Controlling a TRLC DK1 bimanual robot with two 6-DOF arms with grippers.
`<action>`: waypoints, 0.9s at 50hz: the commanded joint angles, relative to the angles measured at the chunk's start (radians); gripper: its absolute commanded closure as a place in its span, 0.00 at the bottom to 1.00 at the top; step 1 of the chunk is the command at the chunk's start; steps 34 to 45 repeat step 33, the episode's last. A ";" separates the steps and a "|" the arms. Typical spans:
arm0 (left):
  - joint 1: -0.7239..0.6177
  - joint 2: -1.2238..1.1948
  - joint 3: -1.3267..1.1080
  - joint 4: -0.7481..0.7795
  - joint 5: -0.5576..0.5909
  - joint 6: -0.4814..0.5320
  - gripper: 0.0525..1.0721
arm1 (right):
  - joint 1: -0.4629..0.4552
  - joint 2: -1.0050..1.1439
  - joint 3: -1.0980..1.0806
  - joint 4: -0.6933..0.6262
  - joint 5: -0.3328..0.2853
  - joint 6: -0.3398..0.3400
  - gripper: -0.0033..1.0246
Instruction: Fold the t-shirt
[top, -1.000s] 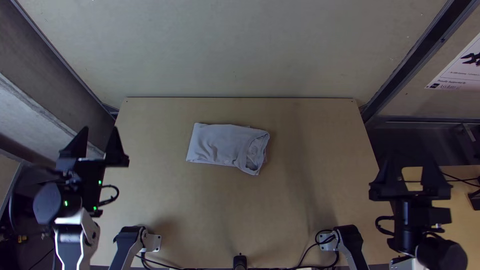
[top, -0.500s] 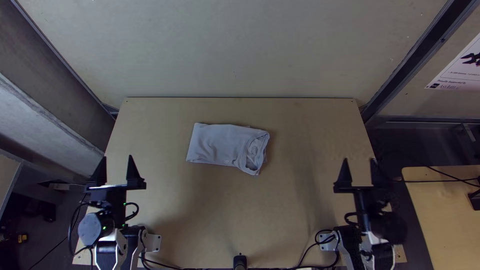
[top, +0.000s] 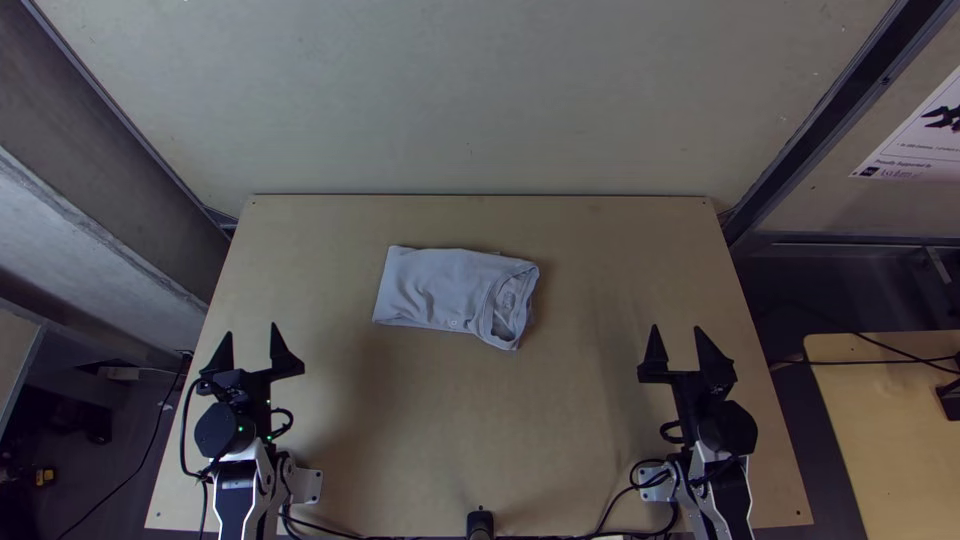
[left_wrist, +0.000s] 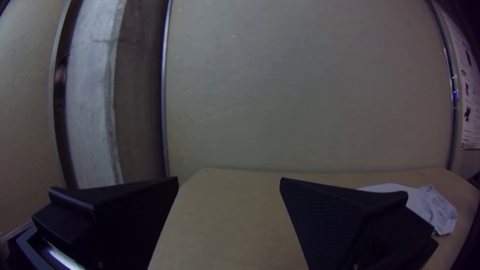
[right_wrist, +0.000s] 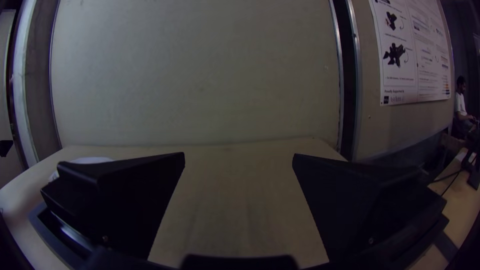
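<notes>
A light grey t-shirt (top: 450, 292) lies folded into a compact, slightly tilted rectangle beyond the table's middle, its collar at the right end. My left gripper (top: 250, 338) stands open over the table's near left part, well apart from the cloth. On the near right part is my right gripper (top: 676, 335), also open with nothing between its fingers. In the left wrist view the left gripper (left_wrist: 229, 181) frames bare wood, with the t-shirt (left_wrist: 435, 212) past one finger. The right wrist view has the right gripper (right_wrist: 239, 156) parted widely and a bit of the t-shirt (right_wrist: 90, 160) behind one finger.
The wooden table (top: 480, 420) ends at a pale wall (top: 480, 100) at the back. Cables (top: 590, 536) and a small black post (top: 480, 522) are at its near edge. A side table (top: 890, 430) stands off to the right.
Both arms have moved inward from the outer sides and back toward their bases, the left one rightward and the right one leftward. The t-shirt has stayed where it was.
</notes>
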 joint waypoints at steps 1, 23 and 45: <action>0.050 -0.009 -0.047 -0.008 0.011 -0.004 0.04 | -0.001 -0.004 -0.014 0.006 0.007 0.032 0.04; 0.056 -0.007 -0.047 -0.011 0.014 -0.004 0.04 | -0.002 -0.004 -0.017 0.012 0.005 0.032 0.04; 0.056 -0.007 -0.047 -0.011 0.014 -0.004 0.04 | -0.001 -0.004 -0.017 0.012 0.005 0.032 0.04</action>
